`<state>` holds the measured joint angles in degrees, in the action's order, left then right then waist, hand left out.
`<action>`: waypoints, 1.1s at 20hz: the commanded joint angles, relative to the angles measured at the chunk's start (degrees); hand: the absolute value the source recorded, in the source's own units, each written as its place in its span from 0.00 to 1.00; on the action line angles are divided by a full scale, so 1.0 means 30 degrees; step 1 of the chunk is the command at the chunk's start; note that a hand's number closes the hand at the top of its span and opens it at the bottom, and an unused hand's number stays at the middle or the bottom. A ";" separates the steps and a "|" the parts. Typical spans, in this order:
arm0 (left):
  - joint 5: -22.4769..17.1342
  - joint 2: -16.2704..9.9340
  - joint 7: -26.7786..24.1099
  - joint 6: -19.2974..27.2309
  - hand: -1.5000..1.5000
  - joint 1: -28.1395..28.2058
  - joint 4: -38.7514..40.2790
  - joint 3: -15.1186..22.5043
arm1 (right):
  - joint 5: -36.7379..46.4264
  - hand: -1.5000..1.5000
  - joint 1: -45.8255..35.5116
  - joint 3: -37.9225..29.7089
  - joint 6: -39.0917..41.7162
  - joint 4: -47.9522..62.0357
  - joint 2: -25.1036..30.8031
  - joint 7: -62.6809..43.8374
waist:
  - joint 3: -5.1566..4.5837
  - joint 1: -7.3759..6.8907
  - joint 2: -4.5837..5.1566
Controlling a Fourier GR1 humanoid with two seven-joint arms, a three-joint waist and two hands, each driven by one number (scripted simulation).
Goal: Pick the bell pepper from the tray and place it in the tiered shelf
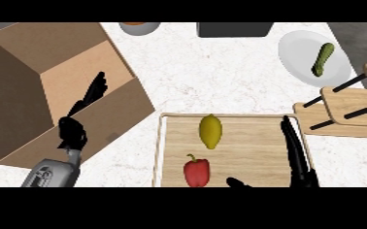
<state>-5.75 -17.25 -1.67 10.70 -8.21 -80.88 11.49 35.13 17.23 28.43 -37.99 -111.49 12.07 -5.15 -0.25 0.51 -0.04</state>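
A red bell pepper [196, 171] with a green stem lies at the near end of the wooden tray [252, 150]. A yellow pepper-like fruit [210, 131] lies further back on the same tray. My right hand [295, 150] is open, fingers stretched straight along the tray's right side, thumb near the bottom edge just right of the red pepper, not touching it. My left hand [82, 111] is open at the left, fingers up over the cardboard box. The wooden tiered shelf [341, 110] stands at the right edge, past the tray.
A large open cardboard box [50, 82] fills the left. A white plate [305, 58] with a green cucumber [323, 58] sits at the back right. An orange-filled bowl [140, 26] and a dark block [235, 29] stand along the back edge.
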 commanded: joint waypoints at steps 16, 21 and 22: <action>0.0558 0.1030 0.0333 -0.1195 0.50 -0.1189 0.0557 -0.0508 | 1.5052 0.00 -0.2722 0.7810 1.7101 -0.4202 -0.3902 -1.8506 | 0.0005 -0.0102 -0.0002; 0.1678 0.1829 0.0968 -0.0468 0.50 -0.1120 -0.0402 0.0127 | 1.4862 0.00 -0.4108 0.9904 1.7216 -0.3361 -0.3856 -2.0992 | 0.0052 -0.0278 -0.0027; 0.1877 0.1962 0.0308 -0.0569 0.50 -0.0819 0.0280 0.0150 | 1.5005 0.00 -0.3752 1.0228 1.7557 -0.3728 -0.3846 -2.1001 | 0.0045 -0.0163 -0.0020</action>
<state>-2.44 -13.33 -2.76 8.26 -9.35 -80.12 8.38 78.40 7.94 48.74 11.05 -123.73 11.00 -57.40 -0.24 -0.46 -0.12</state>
